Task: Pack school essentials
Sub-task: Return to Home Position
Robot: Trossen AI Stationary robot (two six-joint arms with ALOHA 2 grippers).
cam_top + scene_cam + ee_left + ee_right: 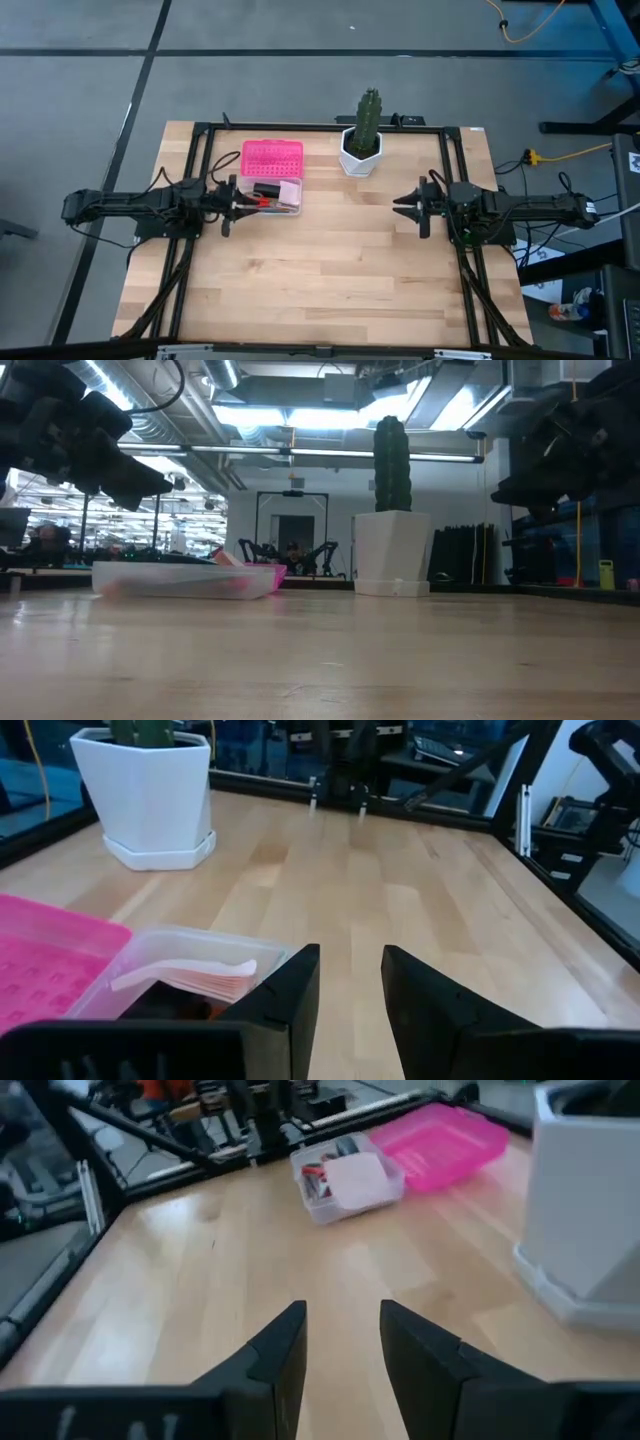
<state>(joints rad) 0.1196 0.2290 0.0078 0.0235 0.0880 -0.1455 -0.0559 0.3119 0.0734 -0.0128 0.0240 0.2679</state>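
Note:
The school essentials sit inside a clear box (268,196) on the table's left half: a pink square pad (355,1179) on top, red-handled scissors (316,1175) and dark pieces beside it. In the left wrist view the pad (192,979) curls over the box rim. The box's pink lid (271,157) lies open toward the far edge. My left gripper (238,203) hovers open at the box's left end, above the table (348,982). My right gripper (401,203) is open over the table's right half (340,1330), away from the box.
A cactus in a white pot (362,140) stands near the far edge, between the arms. Black frame rails (448,180) run along the table's sides and far edge. Bare wood (330,270) spreads between the grippers and toward the near edge.

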